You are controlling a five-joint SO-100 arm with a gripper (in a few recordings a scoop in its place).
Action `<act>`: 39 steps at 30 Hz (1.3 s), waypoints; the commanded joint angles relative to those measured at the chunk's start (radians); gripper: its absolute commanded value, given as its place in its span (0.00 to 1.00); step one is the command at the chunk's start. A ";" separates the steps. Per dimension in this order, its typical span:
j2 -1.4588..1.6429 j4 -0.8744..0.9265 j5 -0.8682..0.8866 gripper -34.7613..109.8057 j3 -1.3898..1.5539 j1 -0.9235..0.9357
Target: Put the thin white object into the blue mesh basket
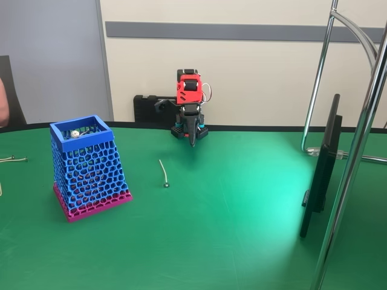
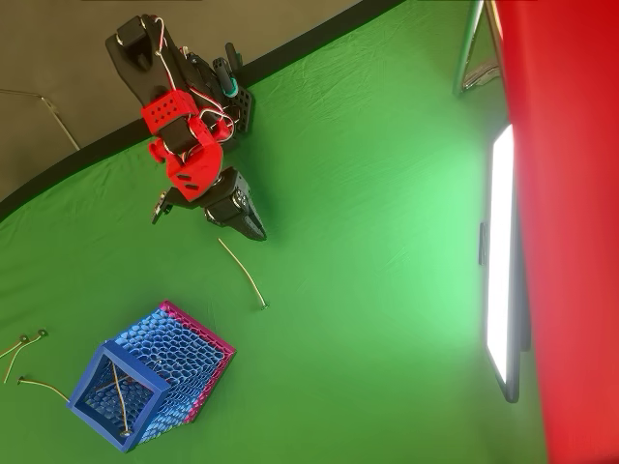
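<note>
The thin white object lies flat on the green table, its silvery ball tip toward the front; the overhead view has the stick running diagonally between the arm and the basket. Left of it stands the blue mesh basket, upright on its magenta base, with similar thin sticks inside. My gripper hangs folded at the back of the table, pointing down, fingers together and holding nothing. In the overhead view the gripper ends above and to the right of the stick's far end, apart from it.
A black monitor stands on edge at the right, with chrome stand tubes around it. Several more thin sticks lie at the table's left edge near the basket. A person's arm shows at the far left edge.
</note>
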 commanded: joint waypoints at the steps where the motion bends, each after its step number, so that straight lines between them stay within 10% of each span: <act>1: -0.123 -0.026 0.037 0.24 -0.107 0.018; 39: -1.137 0.178 0.827 0.28 -0.861 0.279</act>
